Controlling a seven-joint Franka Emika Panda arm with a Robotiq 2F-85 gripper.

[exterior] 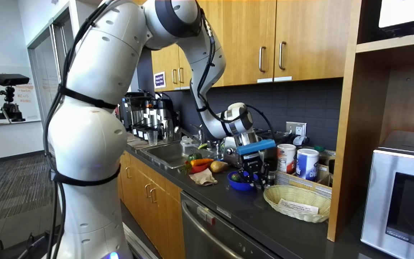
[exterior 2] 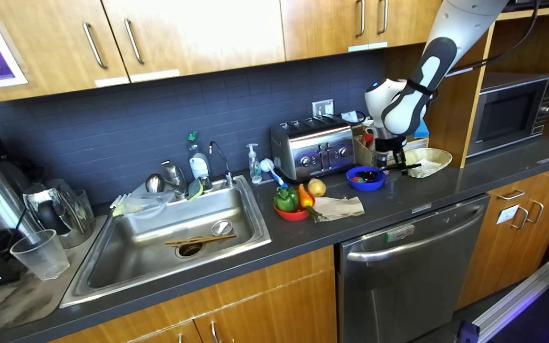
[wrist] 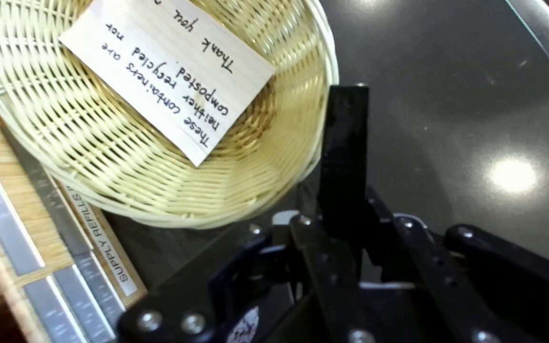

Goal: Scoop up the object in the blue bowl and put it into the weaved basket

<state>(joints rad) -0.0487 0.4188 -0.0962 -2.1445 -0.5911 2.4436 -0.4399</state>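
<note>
The blue bowl [exterior: 241, 186] stands on the dark counter and also shows in an exterior view [exterior 2: 366, 185]. The object, a small red lump with some green beside it [exterior 2: 358, 180], lies in the bowl. My gripper [exterior 2: 402, 167] is just beside the bowl, pointing down, between it and the weaved basket [exterior 2: 446, 161]. In the wrist view the gripper [wrist: 343, 221] is shut on the handle of a black utensil [wrist: 346, 133]. The utensil's dark head appears to lie in the bowl. The weaved basket [wrist: 65, 124] holds a handwritten paper note; the bowl is out of the wrist view.
A silver toaster [exterior 2: 320, 151] and a box with canisters [exterior: 307, 163] stand behind. A red bowl of vegetables [exterior 2: 293, 215], a yellowish pear-like item [exterior 2: 317, 187] and a brown napkin [exterior 2: 339, 208] lie beside the blue bowl. A wooden partition [exterior: 350, 144] rises past the basket.
</note>
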